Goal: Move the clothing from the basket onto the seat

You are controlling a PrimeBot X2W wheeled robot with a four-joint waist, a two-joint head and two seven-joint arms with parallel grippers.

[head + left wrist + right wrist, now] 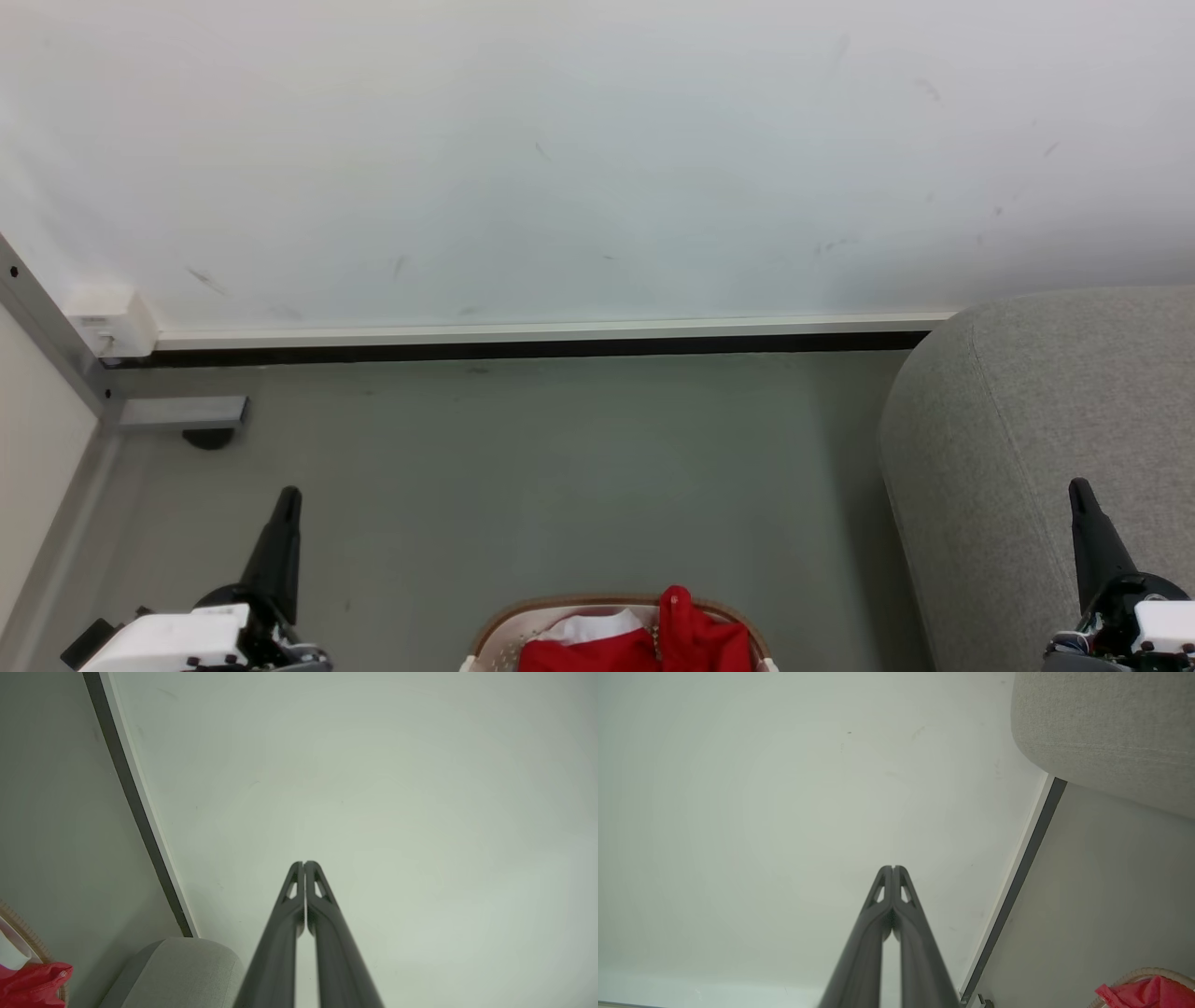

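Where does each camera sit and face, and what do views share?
Head view: on the head, facing forward and down at floor and wall; left jaws lower left, right jaws lower right.
Left wrist view: on the left wrist, facing the wall along the shut left jaws.
Right wrist view: on the right wrist, facing the wall along the shut right jaws.
Shared: all three catch seat, basket and clothing.

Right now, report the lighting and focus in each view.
Head view: flat, even light, no hard shadows or glare on the seat. Left wrist view: the shut left gripper is crisp at its tips, blurring toward the bottom edge. Right wrist view: same for the right gripper.
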